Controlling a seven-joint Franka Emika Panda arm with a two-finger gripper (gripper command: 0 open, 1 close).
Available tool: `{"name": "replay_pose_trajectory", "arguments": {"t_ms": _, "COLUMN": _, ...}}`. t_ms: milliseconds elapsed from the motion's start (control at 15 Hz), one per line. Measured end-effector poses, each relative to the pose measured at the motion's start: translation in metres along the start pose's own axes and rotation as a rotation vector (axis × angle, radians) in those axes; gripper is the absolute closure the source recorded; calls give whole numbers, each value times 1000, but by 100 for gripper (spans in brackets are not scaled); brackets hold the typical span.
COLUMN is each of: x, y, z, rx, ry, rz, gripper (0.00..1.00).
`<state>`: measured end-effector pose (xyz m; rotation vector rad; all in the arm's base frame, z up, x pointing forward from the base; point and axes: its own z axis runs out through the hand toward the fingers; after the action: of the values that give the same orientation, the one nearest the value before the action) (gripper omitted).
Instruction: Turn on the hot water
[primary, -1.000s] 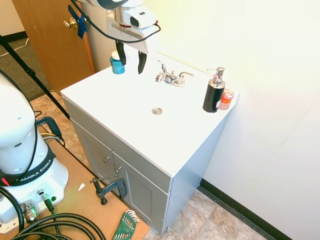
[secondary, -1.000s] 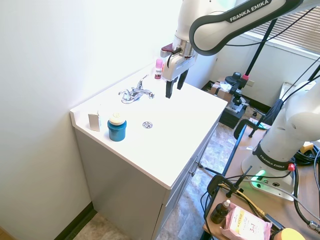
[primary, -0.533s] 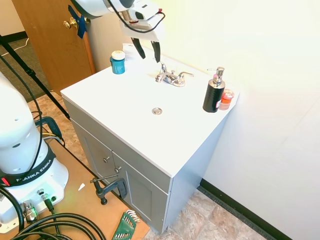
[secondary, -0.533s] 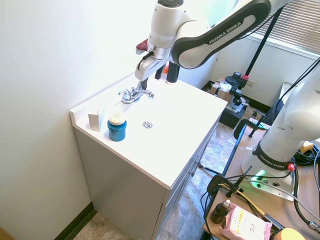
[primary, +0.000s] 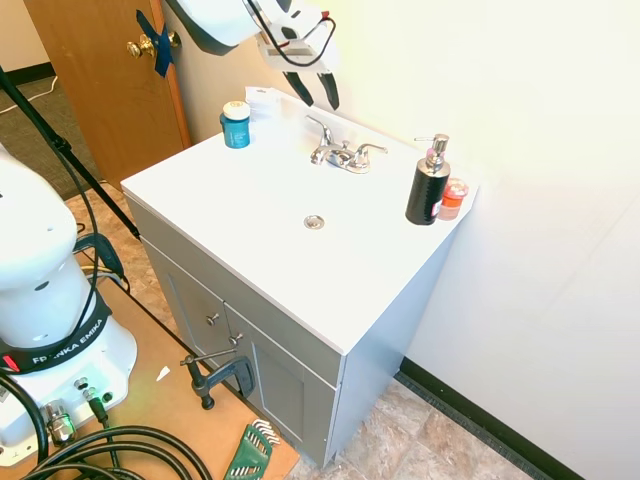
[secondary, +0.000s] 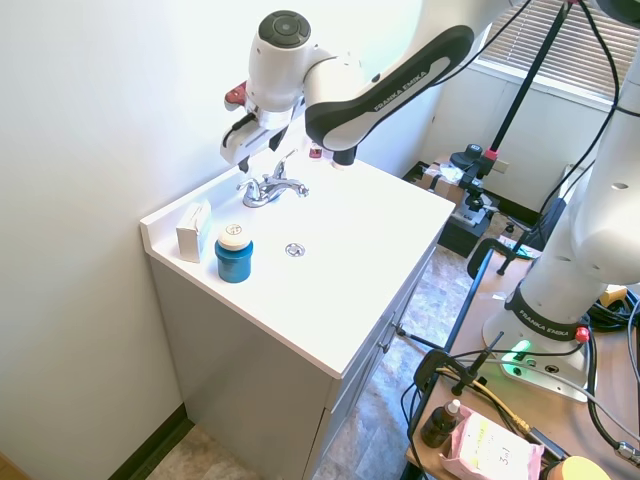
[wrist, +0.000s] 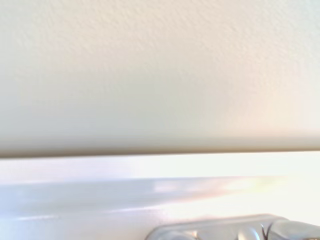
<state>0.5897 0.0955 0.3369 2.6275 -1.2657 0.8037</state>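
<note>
No water is running. The chrome faucet (primary: 340, 155) stands at the back of the white vanity top (primary: 250, 200). Its left-hand lever (primary: 317, 126), the hot water tap, points outward toward the blue jar; in the second exterior view the lever (secondary: 246, 186) is the nearer one. My gripper (primary: 315, 95) hangs open just above and behind this lever, close to the wall, tilted, touching nothing. From the other side the gripper (secondary: 238, 152) sits over the faucet (secondary: 270, 187). The wrist view shows wall, backsplash and a chrome sliver of faucet (wrist: 235, 232).
A blue jar (primary: 236, 124) and a small white box (primary: 262, 98) stand at the back left. A black soap dispenser (primary: 428, 185) and a pink jar (primary: 454, 197) stand at the back right. The drain (primary: 314, 222) lies mid-basin. The wall rises right behind the faucet.
The gripper has swung from over the basin toward the wall and tilted, ending above the faucet's left lever. It stayed open throughout.
</note>
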Motion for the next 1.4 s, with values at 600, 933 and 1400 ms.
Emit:
{"name": "replay_pose_trajectory", "arguments": {"t_ms": 600, "x": -8, "y": -1, "z": 46, "rx": -54, "ry": -39, "rz": 26, "gripper": 0}}
{"name": "replay_pose_trajectory", "arguments": {"t_ms": 933, "x": -17, "y": 37, "z": 47, "rx": -92, "ry": -102, "rz": 83, "gripper": 0}}
{"name": "replay_pose_trajectory", "arguments": {"t_ms": 1400, "x": -19, "y": 98, "z": 55, "rx": -90, "ry": -172, "rz": 98, "gripper": 0}}
